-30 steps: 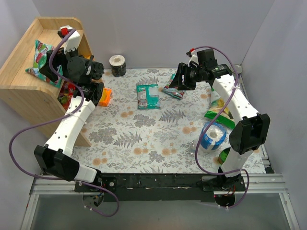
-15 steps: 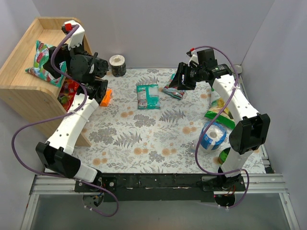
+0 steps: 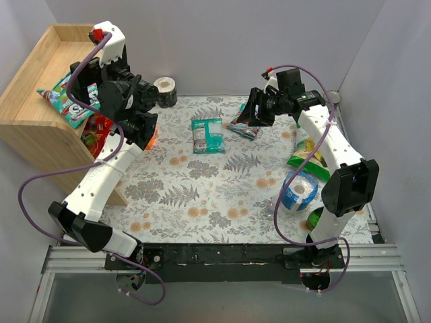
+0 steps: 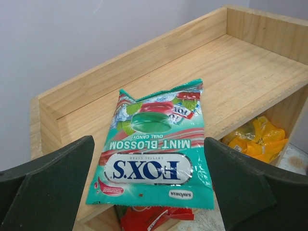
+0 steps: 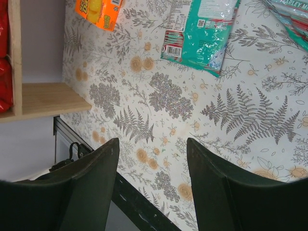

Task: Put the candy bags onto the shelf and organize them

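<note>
Candy bags are partly shelved. The mint bag (image 4: 154, 149) lies flat on the top tier of the shelf (image 4: 250, 62), its near edge reaching past the front lip. Your left claw (image 4: 149, 142) stands wide open just above it, gripping nothing. On the tier below sit a red bag (image 4: 154, 219) and a yellow bag (image 4: 255, 137).

Four bags remain on the worktop (image 3: 202, 195), by my reckoning: a teal bag (image 3: 207, 134) in the middle, an orange bag (image 5: 98, 12) close to the shelf, a striped bag (image 5: 288, 19) beside the teal one, and a green and yellow bag on the right. Your right claw (image 5: 151, 183) hovers over the worktop near these, parted and empty.

The lower tier is mostly out of sight, so you cannot count the red bags there. From above, your left arm covers most of the orange bag, and the striped bag is cut off at the wrist view's edge.
</note>
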Robot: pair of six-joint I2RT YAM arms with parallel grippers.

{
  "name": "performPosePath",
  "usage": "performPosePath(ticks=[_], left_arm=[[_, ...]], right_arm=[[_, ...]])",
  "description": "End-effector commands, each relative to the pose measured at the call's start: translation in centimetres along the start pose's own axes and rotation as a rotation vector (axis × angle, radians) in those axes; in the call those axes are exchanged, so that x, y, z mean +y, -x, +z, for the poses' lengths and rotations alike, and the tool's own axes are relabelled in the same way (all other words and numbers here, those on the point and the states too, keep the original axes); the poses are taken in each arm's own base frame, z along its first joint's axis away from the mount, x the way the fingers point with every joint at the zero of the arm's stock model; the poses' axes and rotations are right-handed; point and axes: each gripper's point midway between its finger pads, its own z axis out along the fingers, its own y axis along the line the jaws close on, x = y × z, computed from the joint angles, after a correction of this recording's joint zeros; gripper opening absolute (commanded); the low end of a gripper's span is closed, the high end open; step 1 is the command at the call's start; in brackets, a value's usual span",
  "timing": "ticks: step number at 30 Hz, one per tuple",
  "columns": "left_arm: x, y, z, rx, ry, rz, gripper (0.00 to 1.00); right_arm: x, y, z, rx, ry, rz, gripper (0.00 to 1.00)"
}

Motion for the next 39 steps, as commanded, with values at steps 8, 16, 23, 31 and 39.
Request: performPosePath(ticks=[8, 16, 23, 31, 39], left_arm=[[-2.4, 1.8, -3.4, -0.025, -0.126, -0.062, 0.98], [-6.0, 5.0, -10.9, -0.078, -0.389, -0.213, 0.98], [-9.5, 6.4, -17.6, -0.142, -0.785, -0.362, 0.98], [-11.5, 7.6, -21.8, -0.228, -1.118, -0.333, 0.98], [-16.1, 3.7, -13.7, -0.078, -1.064, -0.190, 0.98]], right_arm=[[1.2, 0.2, -0.8, -0.031, 0.049, -0.026, 0.66], [1.4, 0.2, -1.1, -0.036, 0.049, -0.028, 0.65], [1.6, 0.0, -1.2, -0.029, 0.064, -0.036, 0.66], [1.7, 0.1, -1.5, -0.039, 0.054, -0.044, 0.65], [1.8, 0.3, -1.5, -0.050, 0.058, -0.038, 0.65]])
